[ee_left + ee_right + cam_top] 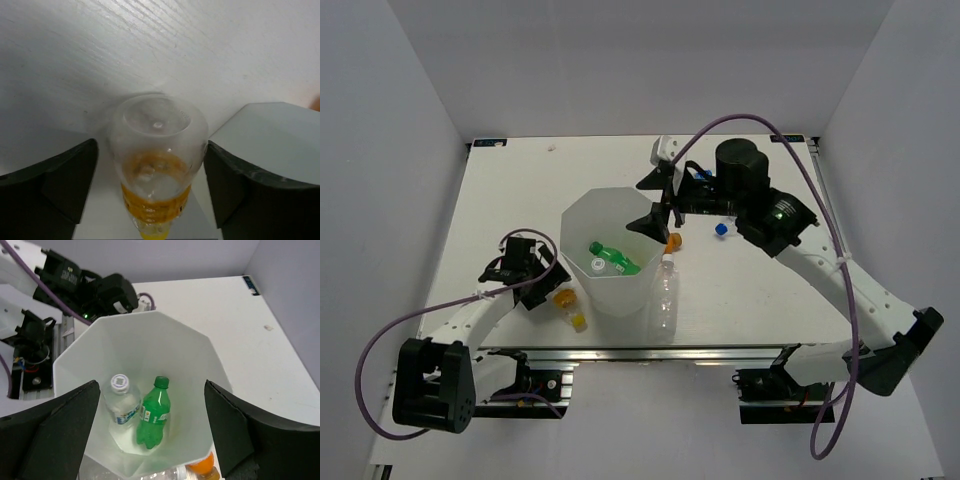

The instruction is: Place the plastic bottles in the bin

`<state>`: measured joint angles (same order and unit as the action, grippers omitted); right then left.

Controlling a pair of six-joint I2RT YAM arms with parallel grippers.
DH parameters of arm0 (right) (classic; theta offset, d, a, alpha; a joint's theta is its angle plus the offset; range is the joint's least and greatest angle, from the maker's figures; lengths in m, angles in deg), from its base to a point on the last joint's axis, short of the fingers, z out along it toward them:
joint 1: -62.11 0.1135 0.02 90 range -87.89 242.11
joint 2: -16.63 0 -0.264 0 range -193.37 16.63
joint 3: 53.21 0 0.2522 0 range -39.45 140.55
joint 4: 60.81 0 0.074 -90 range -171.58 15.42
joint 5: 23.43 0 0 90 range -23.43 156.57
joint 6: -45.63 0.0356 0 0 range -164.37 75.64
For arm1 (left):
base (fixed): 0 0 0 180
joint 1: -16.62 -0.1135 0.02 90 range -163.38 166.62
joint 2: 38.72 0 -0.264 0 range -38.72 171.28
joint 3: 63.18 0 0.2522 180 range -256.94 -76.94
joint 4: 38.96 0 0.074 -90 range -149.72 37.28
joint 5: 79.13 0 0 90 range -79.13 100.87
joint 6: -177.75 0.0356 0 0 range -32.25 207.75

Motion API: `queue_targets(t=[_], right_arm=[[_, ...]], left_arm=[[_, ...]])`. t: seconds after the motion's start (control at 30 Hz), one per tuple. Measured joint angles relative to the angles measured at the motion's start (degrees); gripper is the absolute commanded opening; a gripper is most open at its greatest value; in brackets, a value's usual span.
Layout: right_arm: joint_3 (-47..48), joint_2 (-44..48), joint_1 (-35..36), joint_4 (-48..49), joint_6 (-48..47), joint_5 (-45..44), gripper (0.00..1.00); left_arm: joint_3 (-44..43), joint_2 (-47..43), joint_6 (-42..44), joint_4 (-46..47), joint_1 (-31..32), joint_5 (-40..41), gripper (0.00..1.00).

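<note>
**Operator:** Where is everything sitting?

**Guide:** The bin (615,297) is standing mid-surface (520,180), holding a green bottle (152,415) and a clear bottle (121,402). Your left fingers (55,190) are sitting apart on either side of a yellow-capped bottle (157,165) lying on its side, not clamping it. Your right fingers (50,435) are hanging apart and empty over the bin's mouth.

**Operator:** What is threatening the next move?

**Guide:** You are closing on a round, light bottle, so an off-centre squeeze is likely sending it rolling out. You are lifting close to the bin wall, so a low carry is risking a clipped rim and a tipped bin. An orange-capped bottle (672,241) and a long clear bottle (665,300) are lying just beside it, so any shove is probably scattering them. The right arm is occupying the opening, so a collision is possible.
</note>
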<state>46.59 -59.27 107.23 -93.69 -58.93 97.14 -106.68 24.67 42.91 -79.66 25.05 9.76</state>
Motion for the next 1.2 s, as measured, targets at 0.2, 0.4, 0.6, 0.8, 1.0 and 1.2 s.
queue_targets(t=[0.2,0.4,0.6,0.8,1.0,1.2], right_arm=[[-2.97,4.76,-2.32,2.99,4.33,-7.26,0.89],[-8.68,8.04,-15.32,5.66,13.09,-11.98,0.89],[-16.06,10.01,-25.05,6.97,19.58,-17.90,0.89],[-23.76,11.96,-29.20,8.50,23.71,-19.71,0.89],[-23.80,8.13,-34.05,8.96,26.18,-24.04,0.89],[-23.39,0.11,-39.58,10.54,29.35,-26.58,0.89]], left_arm=[[0.72,2.32,-0.52,2.99,-0.02,1.09,0.28],[-10.71,0.11,-0.66,-8.11,0.04,13.64,0.18],[-40.79,-4.13,1.68,-15.10,0.02,26.40,0.18],[-46.53,-15.78,7.37,-1.31,-0.09,14.69,0.13],[-45.40,-10.95,7.67,11.30,1.42,-8.50,0.13],[-40.76,-2.69,10.36,10.14,13.97,-10.29,0.72]])
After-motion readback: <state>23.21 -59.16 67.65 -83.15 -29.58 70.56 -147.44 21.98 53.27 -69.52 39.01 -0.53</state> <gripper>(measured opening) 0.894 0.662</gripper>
